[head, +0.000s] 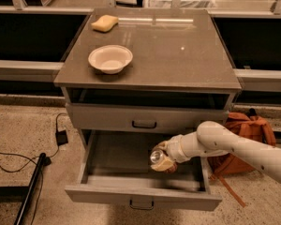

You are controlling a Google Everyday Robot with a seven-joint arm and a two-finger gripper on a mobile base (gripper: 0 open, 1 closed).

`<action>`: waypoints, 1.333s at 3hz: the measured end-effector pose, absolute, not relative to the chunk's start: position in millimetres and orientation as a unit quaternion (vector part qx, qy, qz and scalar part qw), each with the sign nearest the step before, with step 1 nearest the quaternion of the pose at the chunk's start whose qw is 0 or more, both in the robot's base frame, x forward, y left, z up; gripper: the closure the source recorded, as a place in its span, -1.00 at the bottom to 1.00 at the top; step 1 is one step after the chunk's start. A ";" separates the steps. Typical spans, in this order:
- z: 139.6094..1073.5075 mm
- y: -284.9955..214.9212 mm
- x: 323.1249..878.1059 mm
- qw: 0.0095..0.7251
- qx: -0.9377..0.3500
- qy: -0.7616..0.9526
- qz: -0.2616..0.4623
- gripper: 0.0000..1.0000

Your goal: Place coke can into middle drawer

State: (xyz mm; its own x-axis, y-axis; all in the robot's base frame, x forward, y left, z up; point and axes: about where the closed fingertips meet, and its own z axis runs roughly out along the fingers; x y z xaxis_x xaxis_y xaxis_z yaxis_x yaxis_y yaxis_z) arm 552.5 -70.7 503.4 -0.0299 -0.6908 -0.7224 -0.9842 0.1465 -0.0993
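The middle drawer (126,153) is pulled out wide open below the shut grey drawer front (145,118). My gripper (162,162) reaches in from the right and sits low inside the open drawer, toward its right half. It is shut on the coke can (156,157), which lies tilted with its silver end facing the camera. The red body is mostly hidden by the fingers. I cannot tell whether the can touches the drawer floor.
A white bowl (110,58) and a yellow sponge (104,23) sit on the cabinet top (178,60). An orange backpack (246,130) leans at the cabinet's right. Cables and an adapter (61,137) and a black pole (30,191) lie on the floor at left.
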 end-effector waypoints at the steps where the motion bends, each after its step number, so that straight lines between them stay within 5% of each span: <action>1: 488.8 -61.9 556.1 0.320 -0.619 0.688 0.205 1.00; 3: 420.9 -61.9 564.1 0.311 -0.592 0.726 0.161 1.00; 4: 417.1 -60.8 563.3 0.310 -0.591 0.727 0.163 0.65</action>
